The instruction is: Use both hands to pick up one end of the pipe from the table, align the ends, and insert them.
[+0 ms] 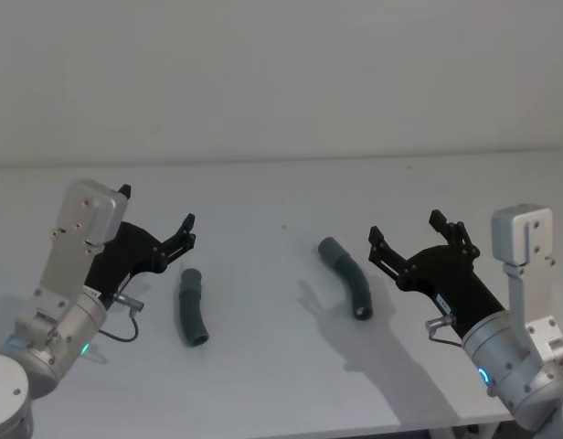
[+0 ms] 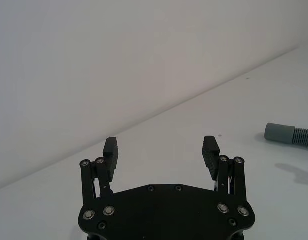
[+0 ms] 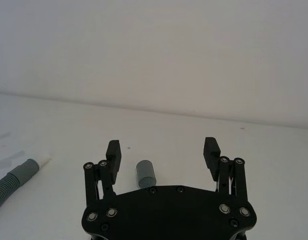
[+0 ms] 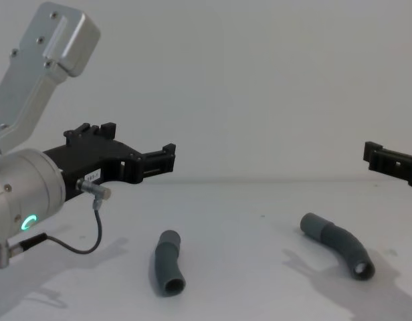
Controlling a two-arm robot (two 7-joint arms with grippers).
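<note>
Currently, black left gripper [image 1: 157, 207], spread, hangs nearest left dark grey ribbed hose piece [image 1: 191, 308]; right gripper [image 1: 406, 226], also spread, nearest right hose piece [image 1: 349, 276]; both pieces lie inboard, lengthwise near-to-far.

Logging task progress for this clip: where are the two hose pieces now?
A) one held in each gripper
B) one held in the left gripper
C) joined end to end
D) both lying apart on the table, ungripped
D: the left hose piece and the right hose piece lie separately on the table, while the left gripper and the right gripper hover open above it, holding nothing.
</note>
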